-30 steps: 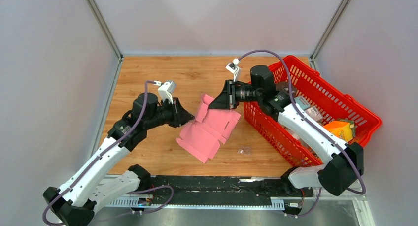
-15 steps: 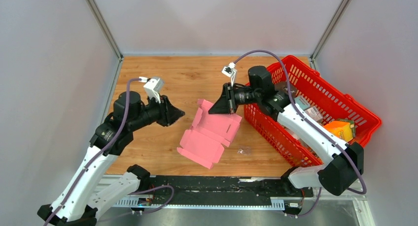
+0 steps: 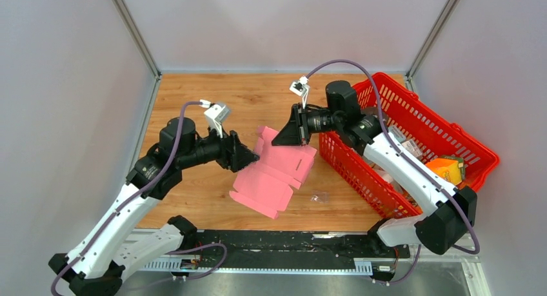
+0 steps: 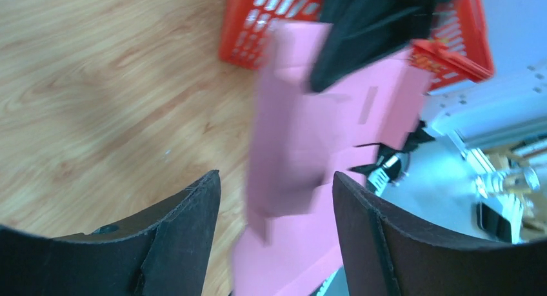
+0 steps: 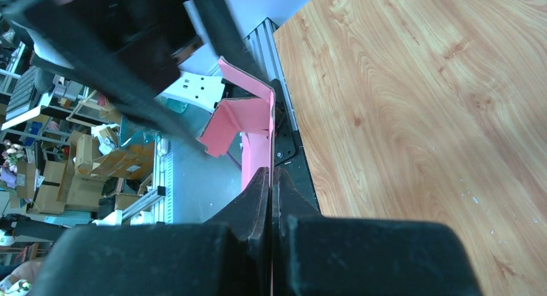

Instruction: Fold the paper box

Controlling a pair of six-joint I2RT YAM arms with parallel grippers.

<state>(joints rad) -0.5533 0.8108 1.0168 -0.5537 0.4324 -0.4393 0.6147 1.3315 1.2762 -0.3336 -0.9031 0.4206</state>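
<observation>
Hanging from clamped right jaws — paper box; left jaws spread alongside.

Paper box between left gripper and right gripper, beside basket.

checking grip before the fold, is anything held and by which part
The right gripper pinches the pink paper box by its far edge; the left gripper holds nothing.

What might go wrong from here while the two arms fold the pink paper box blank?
The thin pink paper box blank is held by the shut right gripper alone, pinched at one edge, so it might slip or tear. The open left gripper faces its side; closing off a crease could crumple it.
</observation>
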